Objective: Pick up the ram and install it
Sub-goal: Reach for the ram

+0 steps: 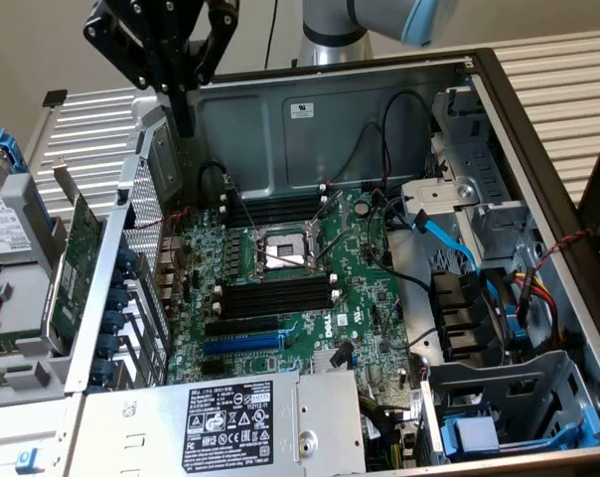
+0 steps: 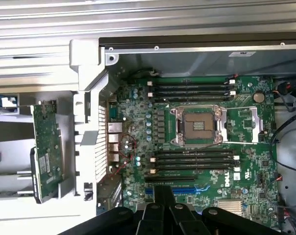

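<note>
The ram is in the grey holder at the left edge of the exterior view. My black gripper [image 1: 185, 127] hangs shut above the back left corner of the open computer case [image 1: 330, 99] in the exterior view, and I see nothing between its fingers. The wrist view has the closed fingertips [image 2: 162, 190] over the motherboard [image 2: 138, 142] near the blue card slot. Two banks of black memory slots with white end clips flank the CPU socket [image 1: 280, 250]: one bank [image 1: 275, 211] behind it, one [image 1: 275, 295] in front. The same banks [image 2: 189, 91] [image 2: 194, 161] appear in the wrist view.
A larger green expansion card [image 1: 81, 260] with a metal bracket stands outside the case's left wall, beside a hard drive [image 1: 2, 234]. The power supply [image 1: 230, 422] fills the case's front. A blue cable [image 1: 449, 238] and drive cages [image 1: 499, 397] occupy the exterior view's right.
</note>
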`<state>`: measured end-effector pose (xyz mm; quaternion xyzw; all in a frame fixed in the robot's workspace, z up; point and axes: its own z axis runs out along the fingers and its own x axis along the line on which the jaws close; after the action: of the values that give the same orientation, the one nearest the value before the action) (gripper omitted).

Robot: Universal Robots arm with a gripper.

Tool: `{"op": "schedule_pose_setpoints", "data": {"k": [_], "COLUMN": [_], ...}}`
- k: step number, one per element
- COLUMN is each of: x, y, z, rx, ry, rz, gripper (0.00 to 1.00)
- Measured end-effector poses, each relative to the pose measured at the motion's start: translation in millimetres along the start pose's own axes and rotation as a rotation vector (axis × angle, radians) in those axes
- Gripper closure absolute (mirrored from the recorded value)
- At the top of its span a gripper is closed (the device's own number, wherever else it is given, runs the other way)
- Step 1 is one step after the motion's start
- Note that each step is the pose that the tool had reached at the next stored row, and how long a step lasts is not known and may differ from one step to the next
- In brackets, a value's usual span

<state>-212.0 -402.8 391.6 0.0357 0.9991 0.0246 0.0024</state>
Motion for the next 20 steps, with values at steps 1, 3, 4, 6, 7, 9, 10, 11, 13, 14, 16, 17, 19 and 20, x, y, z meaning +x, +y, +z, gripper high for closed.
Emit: {"op": "schedule_pose_setpoints", "data": {"k": [1, 3, 4, 6, 7, 9, 10, 11, 13, 14, 16, 17, 19, 20], "x": [4.6, 13.5, 18.2, 27.4, 31.9, 40.9, 45.3, 49.9, 58.9, 63.5, 72.5, 76.8, 86.2, 90.4], "y": [-0.4, -1.1, -1.4, -2.1, -2.4, -3.1, -3.4, -3.7, -4.4, -4.7, -5.4, -5.7, -6.3, -6.6], "z": [-0.1, 0.0, 0.2, 0.4, 0.4, 0.3, 0.3, 0.3, 0.4, 0.5, 0.4, 0.4, 0.3, 0.4], "rx": [-0.0003, -0.0005, -0.0005, -0.0004, -0.0008, -0.0016, -0.0018, -0.0021, -0.0031, -0.0036, -0.0041, -0.0042, -0.0038, -0.0037], "ry": [0.0001, 0.0, 0.0, 0.0001, 0.0002, 0.0027, 0.0037, 0.0042, 0.0045, 0.0046, 0.0062, 0.0078, 0.0136, 0.0163], "rz": [0.0, 0.0, 0.0, 0.0, 0.0, 0.0, 0.0, 0.0, 0.0, 0.0, 0.0, 0.0, 0.001, 0.001], "gripper": [0.89, 0.89, 0.89, 0.89, 0.89, 0.89, 0.89, 0.89, 0.89, 0.89, 0.89, 0.89, 0.89, 0.89]}}
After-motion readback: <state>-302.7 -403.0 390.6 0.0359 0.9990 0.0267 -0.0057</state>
